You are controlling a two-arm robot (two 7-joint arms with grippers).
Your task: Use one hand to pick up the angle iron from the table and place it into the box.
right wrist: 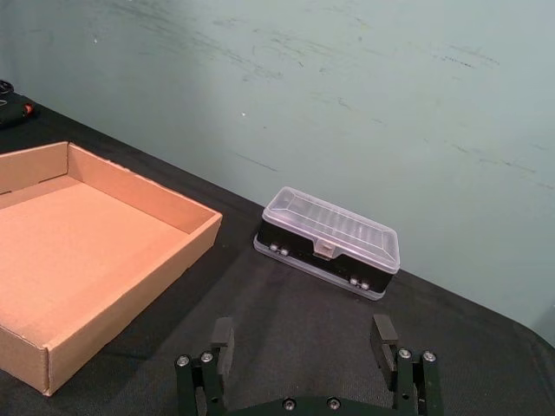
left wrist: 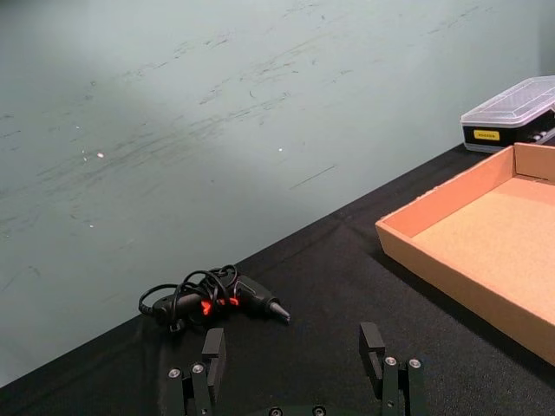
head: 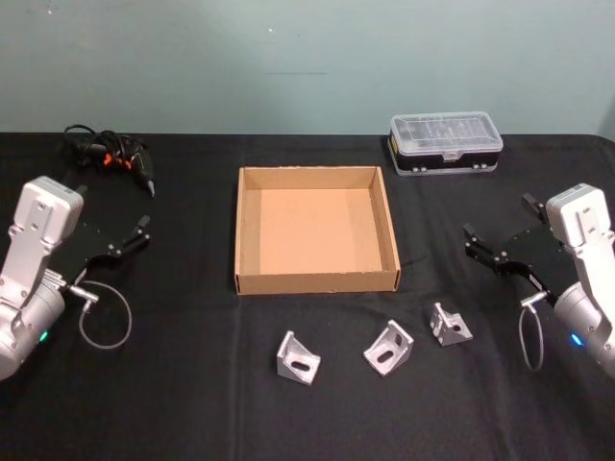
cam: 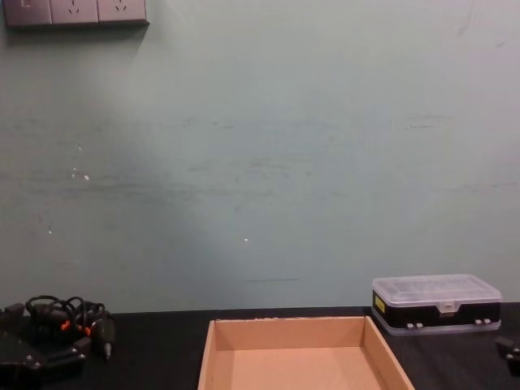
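Observation:
Three small silver angle irons lie in a row on the black table, in front of the box: one on the left, one in the middle, one on the right. The box is a shallow tan cardboard tray at the table's middle, with nothing in it; its wall also shows in the wrist views. My left gripper hovers open at the left side. To the right of the box, my right gripper is open. Both hold nothing.
A black plastic case with a clear lid stands at the back right. A black tool with orange marks and a coiled cable lies at the back left. A pale green wall rises behind the table.

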